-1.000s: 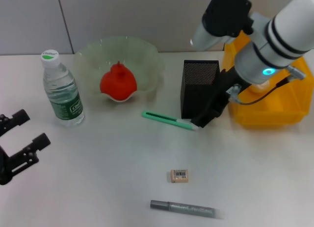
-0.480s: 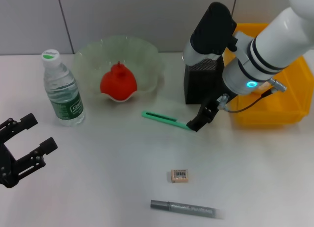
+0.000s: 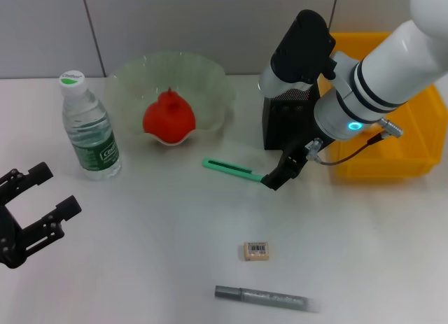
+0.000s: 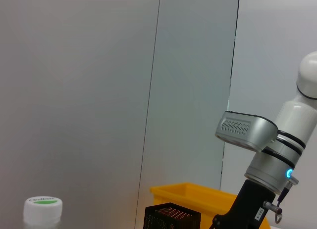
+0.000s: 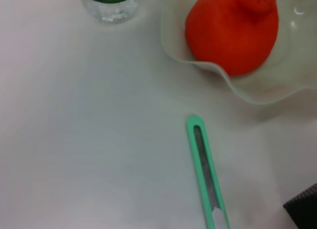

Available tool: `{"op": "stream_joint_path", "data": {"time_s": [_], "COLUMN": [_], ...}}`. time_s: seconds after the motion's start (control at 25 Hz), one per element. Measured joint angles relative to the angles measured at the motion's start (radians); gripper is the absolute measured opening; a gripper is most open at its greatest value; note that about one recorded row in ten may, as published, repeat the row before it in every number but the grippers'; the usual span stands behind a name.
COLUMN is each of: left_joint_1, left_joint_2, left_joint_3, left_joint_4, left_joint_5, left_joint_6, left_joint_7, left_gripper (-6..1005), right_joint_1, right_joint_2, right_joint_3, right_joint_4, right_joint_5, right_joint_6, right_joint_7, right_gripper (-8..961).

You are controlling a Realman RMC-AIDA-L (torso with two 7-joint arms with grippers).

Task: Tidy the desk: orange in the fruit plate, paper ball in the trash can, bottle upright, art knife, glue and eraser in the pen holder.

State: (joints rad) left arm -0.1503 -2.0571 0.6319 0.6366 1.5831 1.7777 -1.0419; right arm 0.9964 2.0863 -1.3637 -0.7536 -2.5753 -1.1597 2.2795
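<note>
I have the right gripper (image 3: 275, 180) down at the near end of the slim green art knife (image 3: 232, 168), which lies flat on the white counter (image 3: 154, 254) in front of the black mesh pen holder (image 3: 287, 121); I cannot tell how its jaws stand. The left gripper (image 3: 42, 198) waits at the counter's left edge, jaws apart. The orange fruit (image 3: 168, 116) sits in the pale green glass plate (image 3: 210, 82), the clear plastic bottle (image 3: 87, 128) stands upright
</note>
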Motion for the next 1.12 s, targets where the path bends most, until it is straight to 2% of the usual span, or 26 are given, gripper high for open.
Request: {"op": "stream_joint_path", "data": {"time_s": [1.12], "left_joint_1": [0.0], "left_joint_2": [-0.002], "left_joint_3": [0.005], "left_joint_4": [0.0], "left_joint_5": [0.0], "left_joint_6": [-0.008], "left_joint_7": [0.0], "left_gripper": [754], "right_joint_1": [0.018], "right_joint_2": [0.002], "right_joint_3": [-0.002], "right_joint_4": [0.086], "right_joint_5": [0.025], "right_joint_6": [0.078], "right_joint_7": [-0.027], "right_gripper": [823]}}
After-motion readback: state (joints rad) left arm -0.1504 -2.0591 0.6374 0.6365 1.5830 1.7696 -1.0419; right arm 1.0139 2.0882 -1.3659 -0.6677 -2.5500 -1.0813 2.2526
